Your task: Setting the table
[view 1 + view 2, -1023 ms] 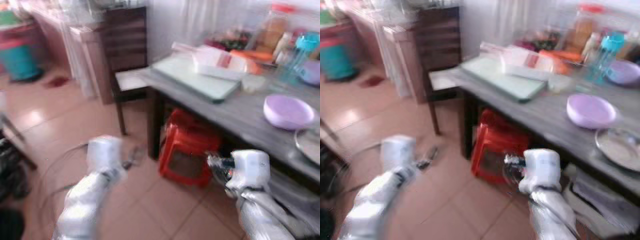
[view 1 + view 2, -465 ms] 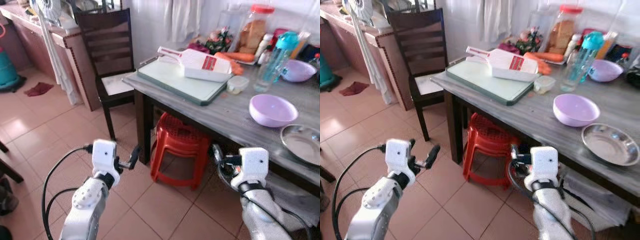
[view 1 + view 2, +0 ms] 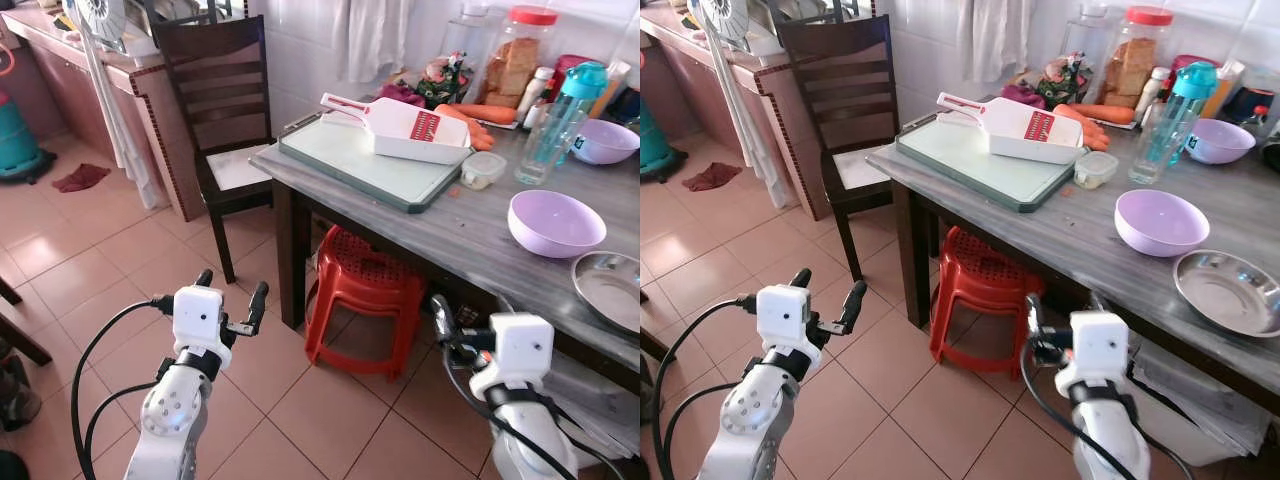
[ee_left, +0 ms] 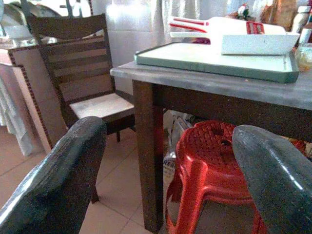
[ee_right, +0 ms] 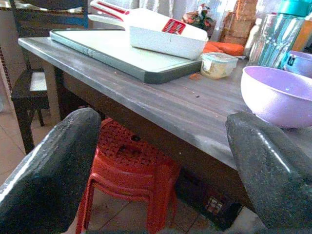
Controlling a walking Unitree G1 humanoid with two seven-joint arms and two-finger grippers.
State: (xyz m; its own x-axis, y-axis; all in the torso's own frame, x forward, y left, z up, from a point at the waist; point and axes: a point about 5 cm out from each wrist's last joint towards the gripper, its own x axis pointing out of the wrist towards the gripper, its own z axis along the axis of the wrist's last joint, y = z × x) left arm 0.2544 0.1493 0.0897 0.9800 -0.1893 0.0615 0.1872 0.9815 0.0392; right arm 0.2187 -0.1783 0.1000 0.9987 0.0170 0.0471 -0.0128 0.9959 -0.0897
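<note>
A grey wooden table (image 3: 455,235) stands ahead on my right. On it lie a purple bowl (image 3: 555,222), a steel plate (image 3: 610,288) near the front edge, a second purple bowl (image 3: 604,141) further back, and a green cutting board (image 3: 370,160) with a white grater (image 3: 400,127) resting on it. My left gripper (image 3: 231,290) is open and empty, a little above table height, left of the table. In front of the table's front edge, my right gripper (image 3: 468,322) is open and empty too. The right wrist view looks across the tabletop at the near purple bowl (image 5: 280,95).
A red plastic stool (image 3: 368,300) sits under the table. A dark wooden chair (image 3: 215,110) stands at the table's left end. A teal bottle (image 3: 560,122), jars (image 3: 517,65), a carrot (image 3: 485,113) and a small container (image 3: 483,170) crowd the back. Tiled floor (image 3: 90,270) lies open to the left.
The camera has swung and steadied, so the blurred picture is now sharp. My left wrist has turned, showing both its fingers. Things on the table have not moved.
</note>
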